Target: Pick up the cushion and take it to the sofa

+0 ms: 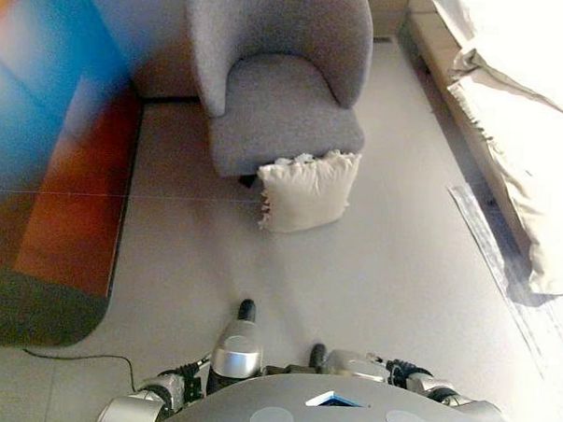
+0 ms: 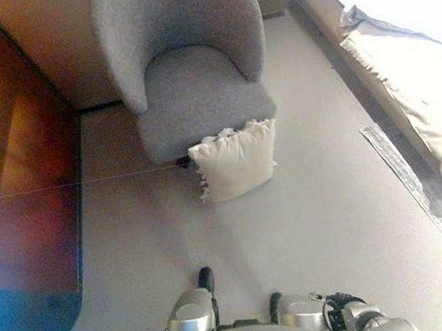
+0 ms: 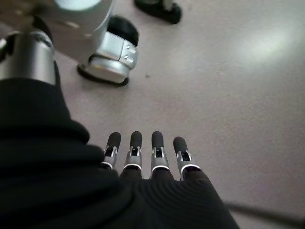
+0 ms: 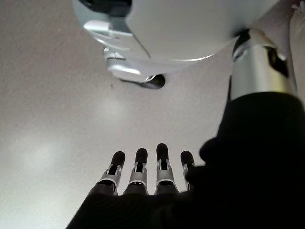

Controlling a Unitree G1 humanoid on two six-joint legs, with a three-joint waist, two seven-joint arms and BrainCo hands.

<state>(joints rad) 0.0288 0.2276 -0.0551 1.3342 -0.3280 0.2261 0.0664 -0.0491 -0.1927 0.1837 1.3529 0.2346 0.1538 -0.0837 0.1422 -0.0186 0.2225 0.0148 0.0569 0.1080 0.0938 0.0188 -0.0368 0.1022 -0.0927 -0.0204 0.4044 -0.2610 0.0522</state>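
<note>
both hands hang empty over bare floor with fingers straight, the left hand point(image 3: 152, 164) and right hand point(image 4: 143, 179) well short of the cushion point(image 1: 308, 191). it stands on the floor, propped against the front of the grey armchair point(image 1: 278, 71), probably why it stays upright. open floor lies before it; a bed edge point(image 1: 509, 137) bounds the cushion's far right, an upright brown panel its left.
</note>
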